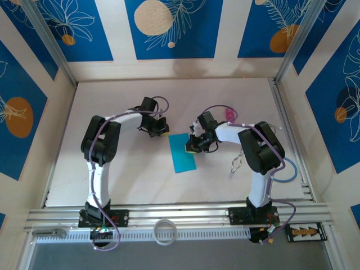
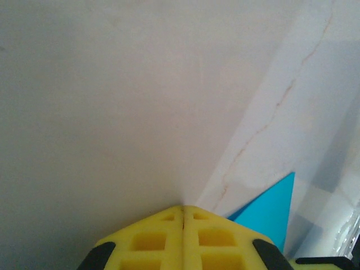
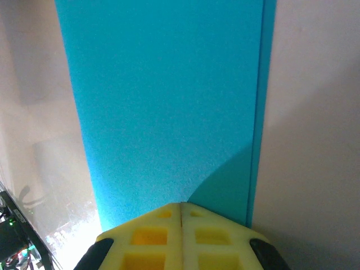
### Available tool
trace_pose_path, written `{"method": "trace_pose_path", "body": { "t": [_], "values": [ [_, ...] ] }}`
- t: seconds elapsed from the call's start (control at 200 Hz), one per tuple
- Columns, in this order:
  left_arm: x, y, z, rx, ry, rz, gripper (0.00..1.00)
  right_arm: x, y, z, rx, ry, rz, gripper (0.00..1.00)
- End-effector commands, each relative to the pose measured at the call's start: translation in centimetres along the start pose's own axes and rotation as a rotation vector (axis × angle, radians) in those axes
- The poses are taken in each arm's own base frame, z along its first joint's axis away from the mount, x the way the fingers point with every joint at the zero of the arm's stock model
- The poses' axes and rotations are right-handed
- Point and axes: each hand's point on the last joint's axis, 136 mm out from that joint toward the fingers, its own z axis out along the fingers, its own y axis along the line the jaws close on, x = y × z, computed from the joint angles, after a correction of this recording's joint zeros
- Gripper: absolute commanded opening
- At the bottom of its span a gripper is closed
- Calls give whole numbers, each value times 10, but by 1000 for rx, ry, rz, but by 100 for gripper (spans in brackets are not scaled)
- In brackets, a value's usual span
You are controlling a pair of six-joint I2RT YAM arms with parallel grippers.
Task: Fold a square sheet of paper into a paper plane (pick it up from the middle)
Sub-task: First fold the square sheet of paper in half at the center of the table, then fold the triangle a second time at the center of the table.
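Sheet: the square sheet of paper [image 1: 181,153] lies flat mid-worktop [image 1: 124,169] between the two arms. It reads as a long rectangle, so we judge it already folded in half. In the right wrist view a thin strip of a lower layer shows along one long edge, so the halves do not sit quite flush.

Right pincer [image 1: 193,148]: closed, yellow fingertips together with nothing between them. The tips are over the right long edge of the sheet, toward its far end. We cannot tell whether they press the paper or hover just above it.

Left pincer [image 1: 160,133]: also closed and empty. It is just beside the far-left corner of the sheet, over bare worktop. That blue corner shows at the side of the left wrist view.

Step in hand, as we judge it: setting the centre crease before the nose folds.

To do it well:
- Run closed tips along the fold line with light downward pressure from one end to the other, without dragging the sheet.
- Pin the opposite side with the other pincer, since thin paper will slide on this smooth surface.
- Square the two layers first if possible. An offset now will skew every later fold.
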Motion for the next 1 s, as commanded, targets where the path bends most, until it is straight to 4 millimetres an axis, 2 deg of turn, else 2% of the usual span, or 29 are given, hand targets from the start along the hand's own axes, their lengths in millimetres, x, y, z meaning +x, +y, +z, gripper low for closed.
{"method": "trace_pose_path", "body": {
  "t": [0.0, 0.105, 0.21, 0.29, 0.355, 0.47, 0.57, 0.65, 0.82, 0.995],
  "values": [
    [-17, -8, -31, -11, -77, 8, 3, 35, -35, 10, 98, 105, 127, 2],
    [-14, -27, -51, 34, -108, 29, 5, 27, -20, 5, 45, 77, 141, 5],
    [0, -44, -61, 79, -102, 62, 7, 12, 11, -7, -75, 24, 123, 9],
    [14, -52, -64, 104, -83, 81, 7, -5, 43, -30, -181, -85, 73, 15],
    [24, -58, -64, 134, -70, 96, 7, -15, 54, -53, -191, -161, 51, 22],
    [40, -67, -58, 170, -33, 118, 7, -23, 40, -85, -145, -263, 114, 24],
    [47, -69, -47, 181, -9, 123, 7, -12, 24, -96, -120, -302, 181, 23],
    [50, -69, -37, 179, 7, 119, 7, 4, 17, -92, -124, -267, 215, 23],
    [47, -60, -20, 143, 22, 105, 7, 37, 2, -71, -78, -183, 311, 23],
    [43, -45, -5, 87, 36, 85, 7, 54, -1, -54, -39, -127, 351, 21]
  ]
}}
